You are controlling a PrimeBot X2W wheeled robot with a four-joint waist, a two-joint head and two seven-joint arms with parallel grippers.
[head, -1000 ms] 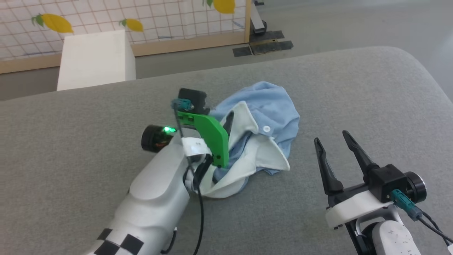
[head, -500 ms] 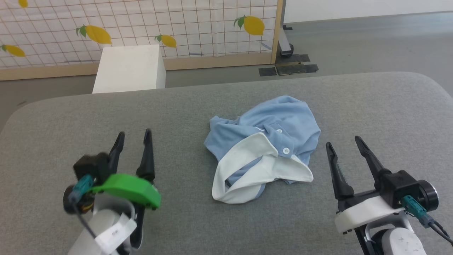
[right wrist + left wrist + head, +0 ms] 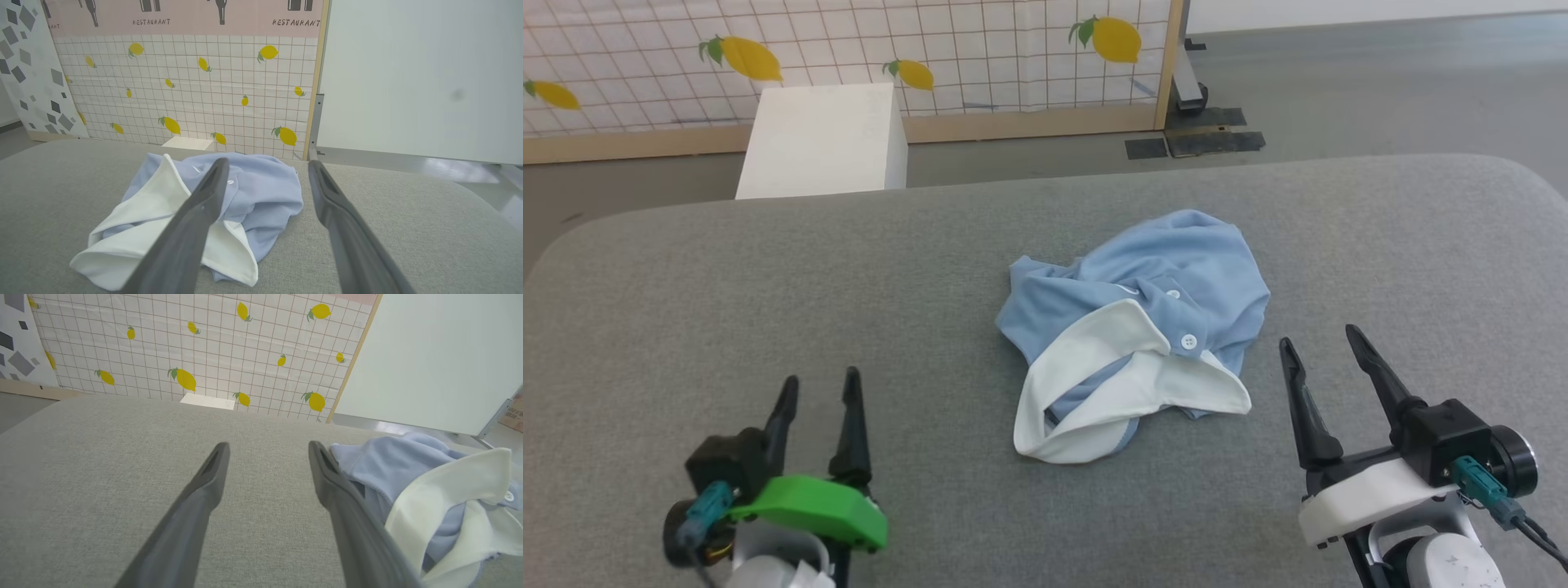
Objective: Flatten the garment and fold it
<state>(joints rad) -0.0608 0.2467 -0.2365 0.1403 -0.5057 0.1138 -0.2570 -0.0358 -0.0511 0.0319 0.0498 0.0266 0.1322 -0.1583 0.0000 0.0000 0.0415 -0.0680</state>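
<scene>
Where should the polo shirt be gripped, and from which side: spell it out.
Probably the white collar of the garment: it stands up from the crumpled heap as an open loop facing the robot. Come in low from the near side, so the open jaws straddle its raised rim.

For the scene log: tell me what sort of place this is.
Likely a staged test room, not a home: a lemon-print backdrop panel in a wooden frame, a grey floor, and a grey padded surface with the crumpled garment on it.
</scene>
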